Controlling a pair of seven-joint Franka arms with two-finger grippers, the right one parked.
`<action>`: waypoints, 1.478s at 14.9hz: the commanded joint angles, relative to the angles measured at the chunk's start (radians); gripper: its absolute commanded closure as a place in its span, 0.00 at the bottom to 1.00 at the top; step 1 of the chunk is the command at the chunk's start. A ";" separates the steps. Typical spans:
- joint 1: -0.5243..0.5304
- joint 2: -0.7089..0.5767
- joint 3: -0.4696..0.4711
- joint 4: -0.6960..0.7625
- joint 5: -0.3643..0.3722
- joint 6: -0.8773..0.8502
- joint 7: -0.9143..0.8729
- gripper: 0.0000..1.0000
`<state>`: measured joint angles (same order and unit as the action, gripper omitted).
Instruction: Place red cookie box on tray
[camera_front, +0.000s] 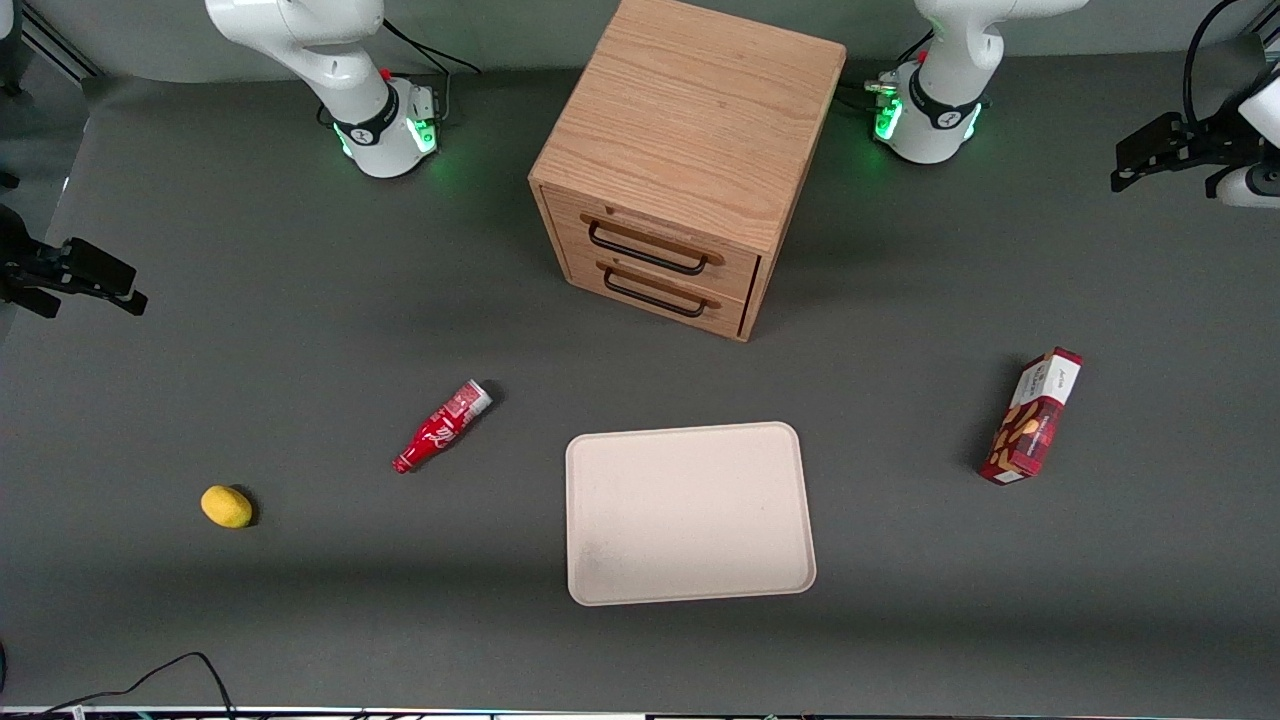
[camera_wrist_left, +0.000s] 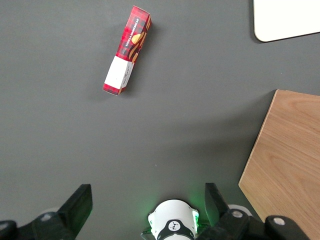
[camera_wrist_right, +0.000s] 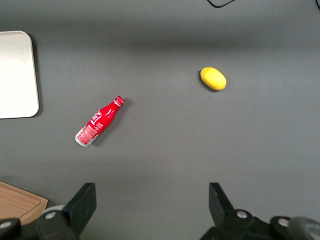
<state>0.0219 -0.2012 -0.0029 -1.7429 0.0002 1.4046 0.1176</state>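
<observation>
Red cookie box (camera_front: 1033, 416) lies flat on the gray tabletop (camera_front: 300, 330), toward the working arm's end, well apart from the tray (camera_front: 690, 513). White label end of the box points toward the arm bases, tartan end toward the front camera. In the wrist view the cookie box (camera_wrist_left: 127, 50) sits alone on the tabletop, nothing touching it.

Tray is bare, flat, nearer to the front camera than the wooden drawer cabinet (camera_front: 680, 160). A corner of the tray (camera_wrist_left: 285, 20) and an edge of the cabinet top (camera_wrist_left: 287, 165) show in the wrist view.

Tool (camera_front: 1165, 155) is up high at the working arm's end of the tabletop, well apart from the box, holding nothing. Its two black fingers (camera_wrist_left: 77, 205) are spread wide, with a white arm base and some tabletop showing between them.

Cabinet has two drawers with dark handles, both closed. Small red bottle (camera_front: 441, 426) lies on its side near the tray, toward the parked arm's end. Lemon (camera_front: 227, 506) lies farther out that way, apart from the bottle.
</observation>
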 joint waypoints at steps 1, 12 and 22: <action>0.000 0.011 -0.003 0.034 0.015 -0.030 -0.004 0.00; 0.003 0.014 -0.003 0.040 0.012 -0.038 -0.023 0.00; 0.009 0.175 0.012 0.302 -0.002 -0.107 0.011 0.00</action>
<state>0.0249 -0.1332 -0.0017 -1.5974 0.0002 1.3635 0.1104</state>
